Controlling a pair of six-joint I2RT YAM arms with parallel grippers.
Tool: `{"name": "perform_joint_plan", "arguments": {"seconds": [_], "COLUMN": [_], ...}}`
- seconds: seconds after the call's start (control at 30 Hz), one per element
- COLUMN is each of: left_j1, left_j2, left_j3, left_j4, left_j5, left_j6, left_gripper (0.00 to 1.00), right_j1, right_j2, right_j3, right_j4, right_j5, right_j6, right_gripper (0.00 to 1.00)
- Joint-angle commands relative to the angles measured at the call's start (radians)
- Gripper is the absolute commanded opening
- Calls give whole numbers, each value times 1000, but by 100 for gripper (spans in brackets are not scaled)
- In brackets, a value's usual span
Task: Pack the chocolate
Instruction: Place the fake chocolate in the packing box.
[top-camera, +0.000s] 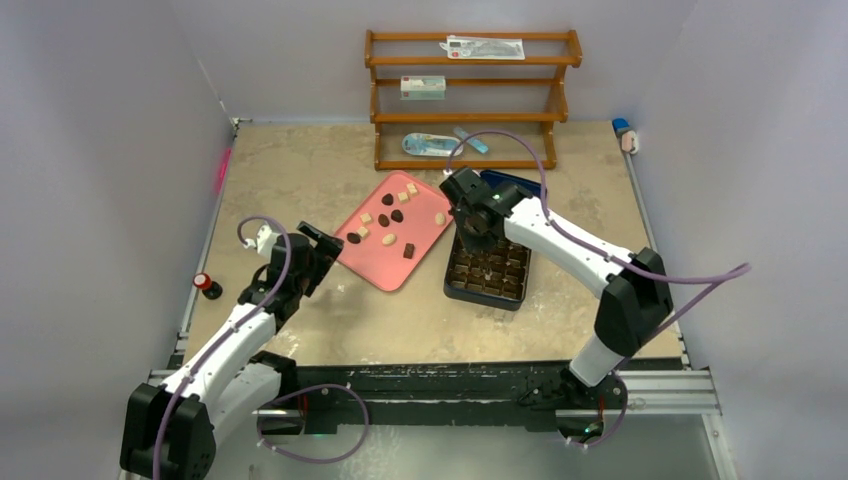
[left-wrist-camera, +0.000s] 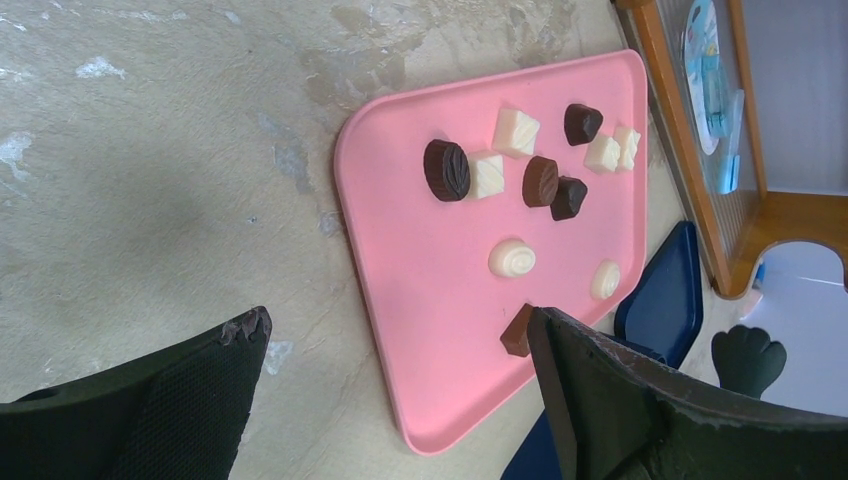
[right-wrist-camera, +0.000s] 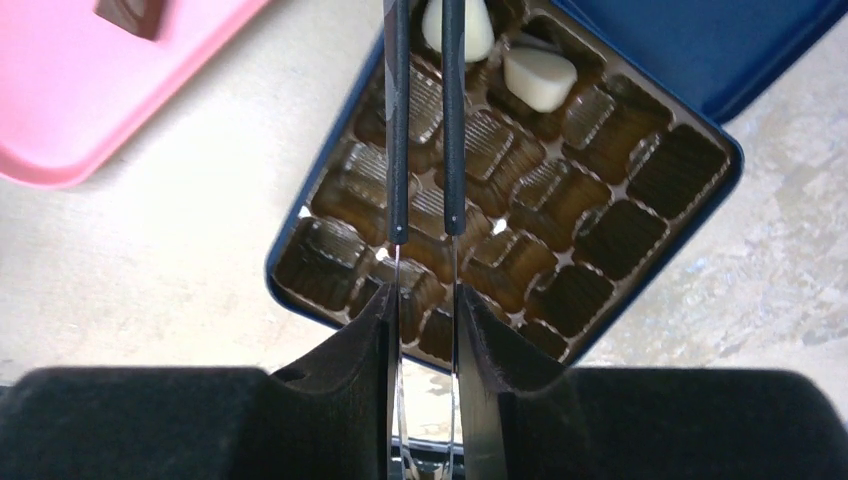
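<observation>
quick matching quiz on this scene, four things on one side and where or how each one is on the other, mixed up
Things:
1 pink tray
2 gridded box
3 wooden rack
4 left gripper

Places or states:
a open, beside the tray
b at the far edge of the table
c holds loose dark and white chocolate
d two white pieces in it, most visible cells empty

Pairs: 1-c, 2-d, 3-b, 4-a
</observation>
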Motion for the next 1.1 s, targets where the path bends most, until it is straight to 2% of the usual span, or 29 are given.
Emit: {"name": "perform_joint_plan", "arguments": {"seconds": [0.0,0.67,1.07], "left_j1": [8,9,12], "left_j2": [4,27,43], "left_j3": [9,-13,-28], "left_j4": [42,80,100], "left_j5": [9,16,20], "left_j6": [-9,-17,-22], "left_gripper": [100,100,100], "right_j1": [11,11,7], "right_j2": [56,424,563], "right_j3": [106,457,590], "right_j4": [3,2,-26], "right_j5": [-31,-133,-142], "right_j6": [-31,-80,-101], "right_gripper": [27,33,35]}}
